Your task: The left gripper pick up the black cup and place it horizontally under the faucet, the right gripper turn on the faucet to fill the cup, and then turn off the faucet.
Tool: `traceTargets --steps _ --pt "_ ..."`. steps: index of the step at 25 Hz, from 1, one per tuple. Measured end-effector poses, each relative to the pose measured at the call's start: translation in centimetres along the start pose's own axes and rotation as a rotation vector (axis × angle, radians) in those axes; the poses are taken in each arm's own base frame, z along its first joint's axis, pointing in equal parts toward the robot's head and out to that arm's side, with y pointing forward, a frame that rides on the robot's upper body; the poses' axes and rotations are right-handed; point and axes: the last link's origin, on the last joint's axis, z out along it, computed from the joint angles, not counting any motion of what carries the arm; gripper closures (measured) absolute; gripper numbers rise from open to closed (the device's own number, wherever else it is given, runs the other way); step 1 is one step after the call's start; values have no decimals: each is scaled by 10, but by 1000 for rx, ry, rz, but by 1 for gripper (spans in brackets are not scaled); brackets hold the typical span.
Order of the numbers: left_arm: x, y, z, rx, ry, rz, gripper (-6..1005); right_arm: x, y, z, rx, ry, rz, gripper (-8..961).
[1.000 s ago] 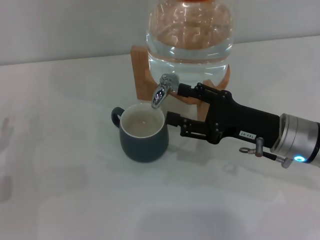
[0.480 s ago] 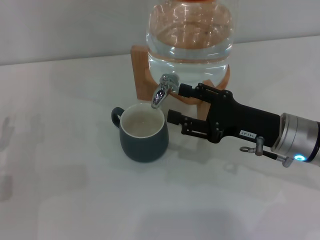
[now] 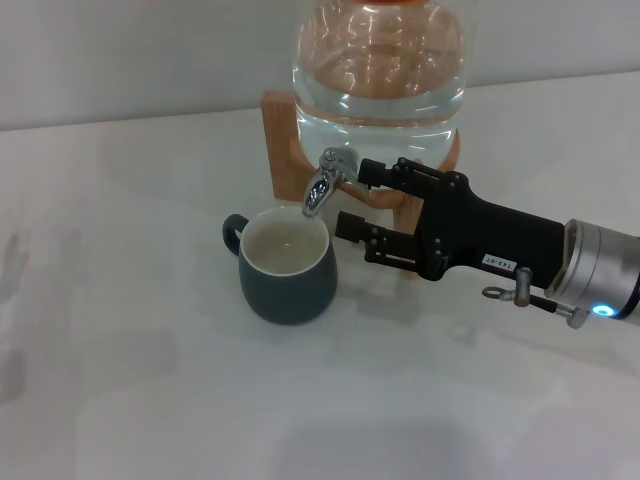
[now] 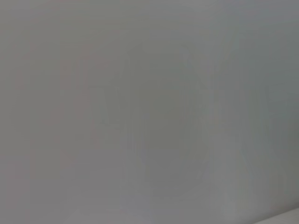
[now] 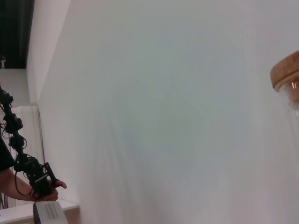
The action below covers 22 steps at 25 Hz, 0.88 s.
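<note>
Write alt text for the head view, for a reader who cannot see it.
The right tool, open, reaches in beside the chrome faucet of a water-filled glass jar on a wooden stand. A dark teal-grey cup stands upright on the white table beneath the spout.

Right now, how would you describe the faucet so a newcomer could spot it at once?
Find the big clear glass jar of water on its wooden stand at the back of the table. The faucet juts from the jar's base, just above the dark teal-grey cup. It is the only shiny chrome part, beside the right gripper.
</note>
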Motion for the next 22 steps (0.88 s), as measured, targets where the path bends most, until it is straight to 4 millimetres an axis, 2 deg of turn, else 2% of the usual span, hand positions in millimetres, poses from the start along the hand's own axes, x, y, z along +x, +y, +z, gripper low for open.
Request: traceTargets --steps 11,22 --pt "0 0 0 0 -1 1 114 6 7 1 -32 22 19 187" --pt "0 1 0 0 -1 -3 114 11 5 7 -18 56 18 188"
